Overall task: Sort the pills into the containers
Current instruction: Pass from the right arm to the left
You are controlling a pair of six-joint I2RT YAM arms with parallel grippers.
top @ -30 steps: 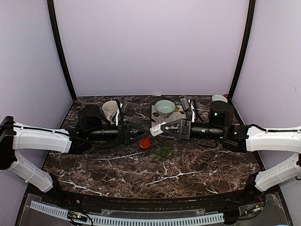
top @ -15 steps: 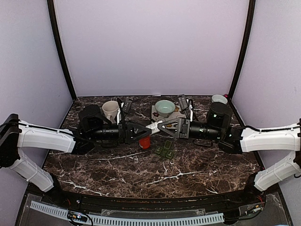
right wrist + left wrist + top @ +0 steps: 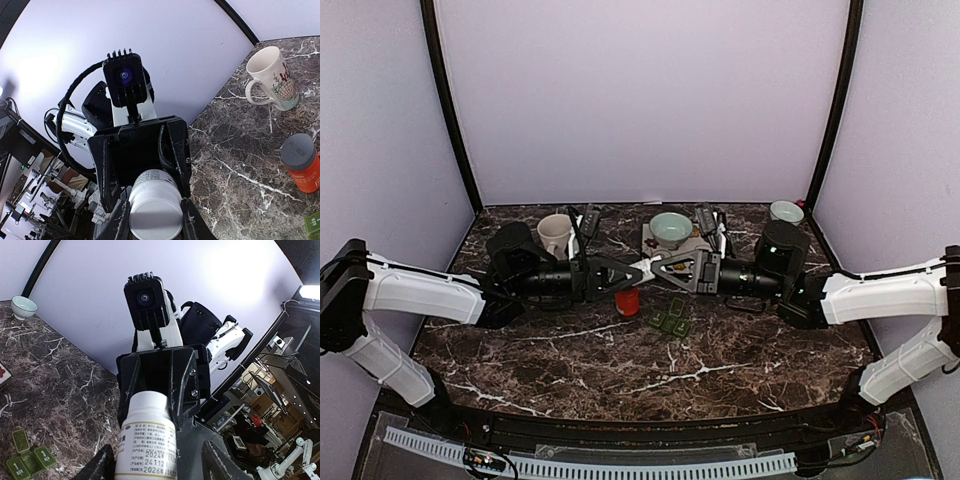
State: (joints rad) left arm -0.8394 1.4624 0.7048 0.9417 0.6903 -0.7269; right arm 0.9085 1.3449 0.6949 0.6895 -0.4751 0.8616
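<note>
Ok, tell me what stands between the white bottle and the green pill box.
Nothing squarely: the white bottle, held in the air by the right gripper, has a free line to the pill box. Only the orange bottle stands close, just left of that line.

The white bottle (image 3: 146,440) label, at 6 o'clock, has lines beginning 2024, 24112, 2026. One pill box (image 3: 30,462) lid, at 8 o'clock, reads 3.

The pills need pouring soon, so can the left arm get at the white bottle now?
Likely yes: the left gripper stands open around the white bottle, which the right gripper holds aloft.
</note>
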